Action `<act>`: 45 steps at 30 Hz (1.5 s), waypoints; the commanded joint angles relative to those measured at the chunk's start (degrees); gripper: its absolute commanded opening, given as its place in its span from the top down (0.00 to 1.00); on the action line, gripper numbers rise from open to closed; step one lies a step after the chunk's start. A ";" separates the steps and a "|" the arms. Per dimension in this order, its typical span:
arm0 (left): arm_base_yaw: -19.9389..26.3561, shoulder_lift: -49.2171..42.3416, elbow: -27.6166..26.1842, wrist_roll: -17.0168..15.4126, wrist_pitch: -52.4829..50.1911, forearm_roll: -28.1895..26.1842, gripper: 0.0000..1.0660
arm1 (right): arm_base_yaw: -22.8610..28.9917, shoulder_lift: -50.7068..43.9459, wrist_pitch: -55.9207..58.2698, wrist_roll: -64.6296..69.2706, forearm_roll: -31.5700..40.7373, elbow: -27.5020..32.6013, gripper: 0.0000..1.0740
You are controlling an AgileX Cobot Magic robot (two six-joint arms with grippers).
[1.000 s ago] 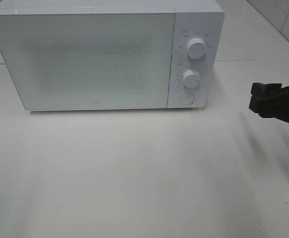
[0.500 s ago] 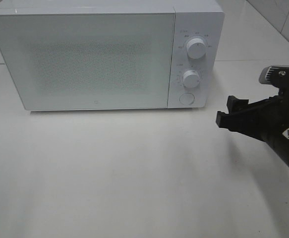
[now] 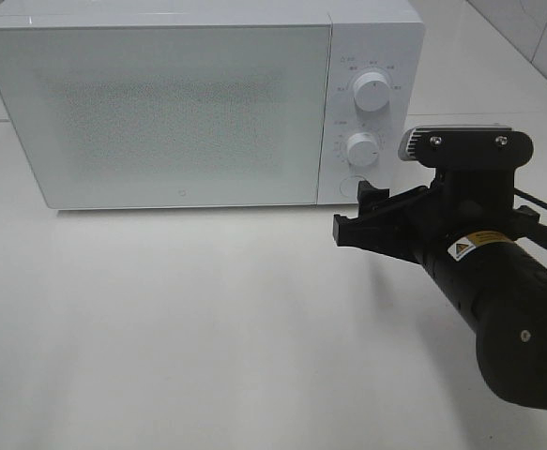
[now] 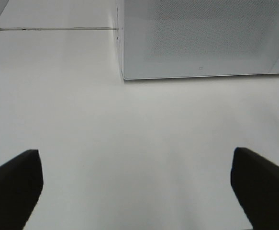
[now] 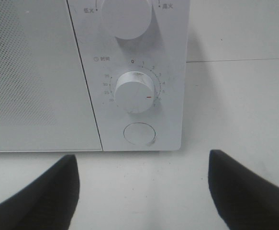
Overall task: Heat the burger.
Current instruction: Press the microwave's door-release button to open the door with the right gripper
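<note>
The burger is out of view in every frame. The white microwave (image 3: 160,112) stands at the back of the table with its door shut; it also shows in the left wrist view (image 4: 201,38). My right gripper (image 3: 356,214) (image 5: 141,191) is open with nothing between its fingers. It hovers just in front of the round button (image 5: 139,133) at the foot of the control panel. My left gripper (image 4: 137,187) is open and empty over bare table, some way in front of the microwave's left corner. It lies outside the exterior high view.
The panel carries an upper knob (image 3: 373,93) and a timer knob (image 3: 361,147) (image 5: 134,92) with a red mark. White tabletop (image 3: 179,319) spreads in front of the microwave. A tiled wall (image 3: 536,28) rises at the back right.
My right arm has swung in from the right edge toward the microwave's control panel, ending close to the round button. Its jaws stayed open. The microwave has not moved.
</note>
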 commanded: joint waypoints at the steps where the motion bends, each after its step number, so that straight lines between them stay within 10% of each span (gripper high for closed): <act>1: 0.17 -1.09 0.17 0.11 -0.46 0.00 0.06 | 0.34 0.17 0.57 0.40 1.32 -0.74 0.34; 14: 0.17 -1.09 0.17 0.11 -0.46 0.00 0.06 | 0.34 0.17 0.74 19.94 1.32 -0.74 0.40; 30: 0.17 -1.09 0.17 0.11 -0.46 0.00 0.06 | 0.34 0.17 3.90 83.48 0.11 -0.74 0.83; 45: 0.17 -1.09 0.17 0.11 -0.46 0.00 0.06 | 0.11 0.23 7.10 93.51 -4.01 -0.74 1.00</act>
